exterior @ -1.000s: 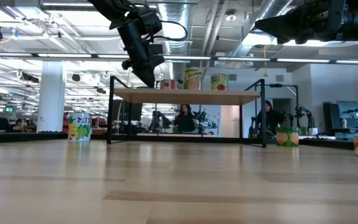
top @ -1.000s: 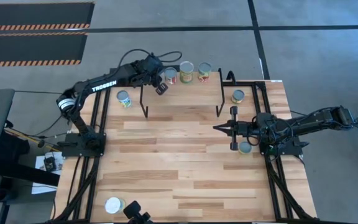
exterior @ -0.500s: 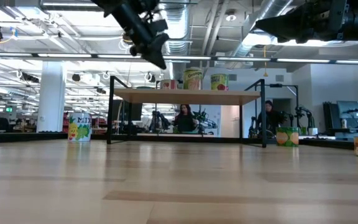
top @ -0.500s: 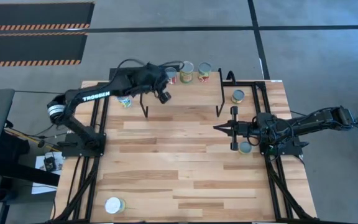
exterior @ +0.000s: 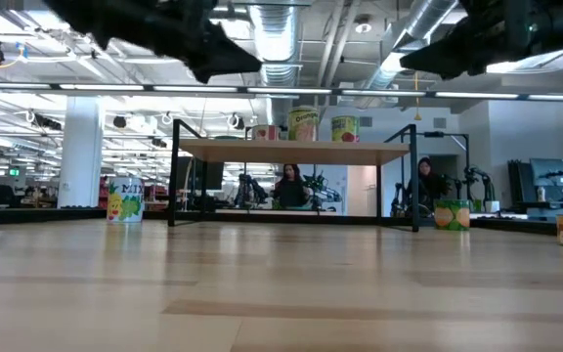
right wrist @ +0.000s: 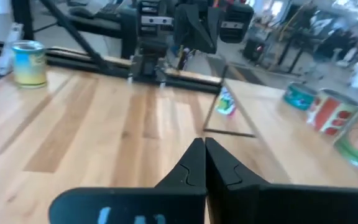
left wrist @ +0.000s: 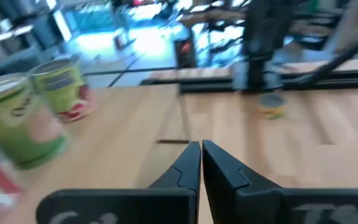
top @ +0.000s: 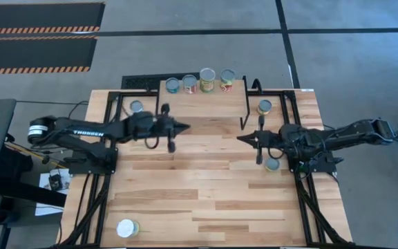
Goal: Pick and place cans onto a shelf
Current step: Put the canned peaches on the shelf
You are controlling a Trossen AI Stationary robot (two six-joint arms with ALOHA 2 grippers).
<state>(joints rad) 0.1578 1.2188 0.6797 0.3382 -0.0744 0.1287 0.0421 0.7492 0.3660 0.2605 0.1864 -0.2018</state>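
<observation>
- The shelf (top: 202, 104) stands at the far edge of the worktop (top: 206, 187), and four cans sit in a row along its back edge.
- From the left of that row: a blue-topped can (top: 173, 85), a red-labelled can (top: 189, 84), a taller green can (top: 207, 78) and a green-and-red can (top: 227, 79).
- Seen level across the worktop, three of those tins show above the board, the tall green one in the middle.
- The left end effector (top: 172, 143) hangs over the bare planks just in front of the shelf's left legs; its fingers are pressed together and carry nothing, as its own wrist camera shows.
- The right end effector (top: 259, 156) hovers near the shelf's right legs, fingers likewise closed and empty.
- More cans rest on the worktop itself: one (top: 137, 106) off the shelf's left end, one (top: 264, 106) off its right end, and one (top: 273, 164) just beside the right arm.
- A white-topped can (top: 126, 227) stands alone at the near left corner, well apart from everything else.
- Beyond the worktop, two seated people show in the room behind, one under the shelf and one just right of it.
</observation>
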